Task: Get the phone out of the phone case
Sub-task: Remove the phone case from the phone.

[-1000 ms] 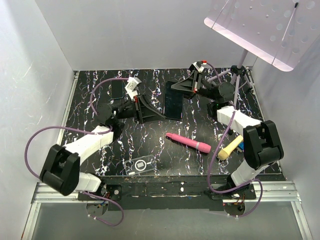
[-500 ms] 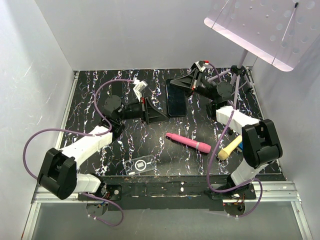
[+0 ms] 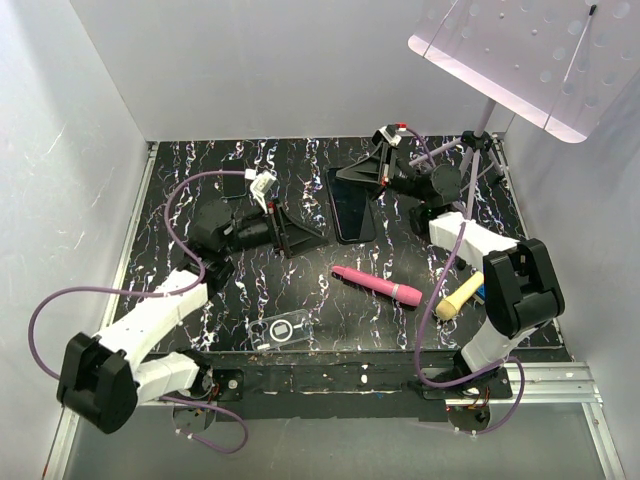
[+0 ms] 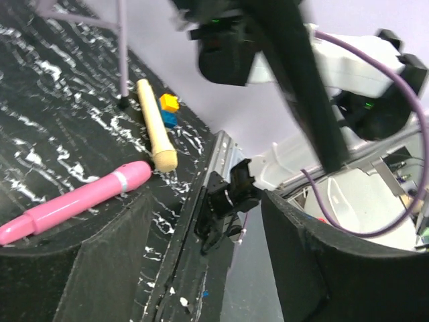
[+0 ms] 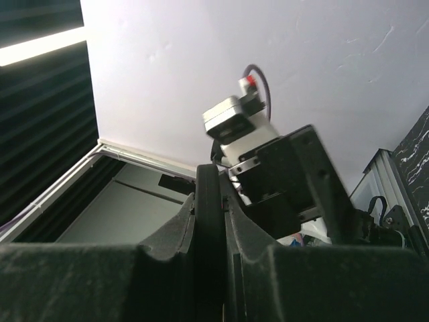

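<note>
- Currently, the right gripper [image 3: 362,174] is seen clamped on the far short end of the black glossy rectangular smartphone [image 3: 350,210]. In the right wrist view its thin dark edge [image 5: 209,228] is pinched between the two fingers [image 5: 167,258].
- From that grip the smartphone extends toward the arm bases. Whether its near end rests on the black, white-veined marble-pattern tabletop [image 3: 180,170] cannot be told.
- The left gripper [image 3: 303,240] is seen with its fingers apart and nothing between them. Its tips are just beside the smartphone's left long edge; contact cannot be told.
- Through the gap of the left gripper [image 4: 204,201], the tabletop and the dark metal front rail [image 4: 181,261] of the table are seen.
- The thin clear plastic phone case [image 3: 282,329], marked with a white ring and bar, is laid flat and empty. It is well apart from both grippers, on the base side of the left gripper.
- A pink cylindrical plastic stick [image 3: 377,286] is laid on the base side of the right gripper, just past the smartphone's near end.
- A pale yellow cylindrical stick [image 3: 459,295] is laid further to that gripper's right.
- A small blue-and-yellow block [image 3: 481,292] is seen just beside the yellow stick.
</note>
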### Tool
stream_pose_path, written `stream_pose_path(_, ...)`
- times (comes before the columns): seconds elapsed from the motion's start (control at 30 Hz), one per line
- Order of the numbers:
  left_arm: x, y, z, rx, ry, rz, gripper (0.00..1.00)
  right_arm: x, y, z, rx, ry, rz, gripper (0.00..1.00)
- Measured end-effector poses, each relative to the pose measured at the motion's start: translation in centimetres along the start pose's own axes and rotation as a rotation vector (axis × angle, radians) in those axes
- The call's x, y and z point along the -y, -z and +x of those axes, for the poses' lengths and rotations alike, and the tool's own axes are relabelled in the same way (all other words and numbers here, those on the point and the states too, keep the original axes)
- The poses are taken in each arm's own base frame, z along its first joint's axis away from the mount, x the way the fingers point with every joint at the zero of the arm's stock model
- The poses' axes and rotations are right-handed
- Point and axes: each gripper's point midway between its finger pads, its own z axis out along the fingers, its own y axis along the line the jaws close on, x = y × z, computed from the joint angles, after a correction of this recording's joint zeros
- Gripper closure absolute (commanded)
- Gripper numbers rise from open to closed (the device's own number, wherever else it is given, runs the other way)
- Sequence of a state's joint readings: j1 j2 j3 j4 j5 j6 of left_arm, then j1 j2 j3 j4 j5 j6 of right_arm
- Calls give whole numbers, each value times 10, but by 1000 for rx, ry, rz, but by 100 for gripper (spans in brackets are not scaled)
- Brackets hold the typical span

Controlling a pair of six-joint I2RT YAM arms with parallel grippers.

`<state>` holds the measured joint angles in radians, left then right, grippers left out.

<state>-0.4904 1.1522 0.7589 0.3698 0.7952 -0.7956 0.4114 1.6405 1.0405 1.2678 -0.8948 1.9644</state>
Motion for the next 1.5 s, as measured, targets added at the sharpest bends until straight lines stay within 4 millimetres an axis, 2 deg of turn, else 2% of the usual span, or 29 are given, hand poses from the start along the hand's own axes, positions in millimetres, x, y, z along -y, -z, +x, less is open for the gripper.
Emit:
stream_pose_path(0.07,18,6,-1,20,-41,43,37,1,2,-3,5,-3,8,99)
stream_pose_path(0.13,33,11,-3,44,-71,83,44,5,2,-4,8,-7,32,99)
stream_pose_path(0.23,44,12,-7,71,-83,111,50,10,1,-5,-1,15,78,99)
stream_pose_path(0.27,45,12,-9,80,-84,109,50,11,1,-4,-2,26,93,99)
stream_pose_path(0.37,40,11,-14,109,-73,79,36,12,3,0,-4,72,139,99)
stream_pose_path(0.47,34,11,-20,139,-59,40,32,7,6,8,-5,131,175,99)
stream_pose_path(0.53,29,10,-23,153,-40,7,33,2,6,11,-11,171,190,99)
stream_pose_path(0.7,22,0,-40,170,27,-43,45,-2,6,14,-34,255,223,99)
stream_pose_path(0.87,25,-18,-59,175,110,37,43,14,13,18,-49,262,285,99)
stream_pose_path(0.93,23,-22,-59,169,138,51,49,18,16,19,-50,264,306,99)
stream_pose_path(1.03,19,-27,-57,153,185,72,73,18,18,22,-48,275,321,99)
stream_pose_path(1.07,18,-29,-56,147,199,79,78,17,18,22,-48,282,322,99)
stream_pose_path(1.17,22,-32,-56,135,214,120,79,20,20,21,-38,292,338,99)
stream_pose_path(1.4,18,-42,-54,93,287,195,73,25,16,22,-29,311,352,99)
stream_pose_path(1.5,19,-45,-52,66,311,225,88,26,13,22,-24,321,355,99)
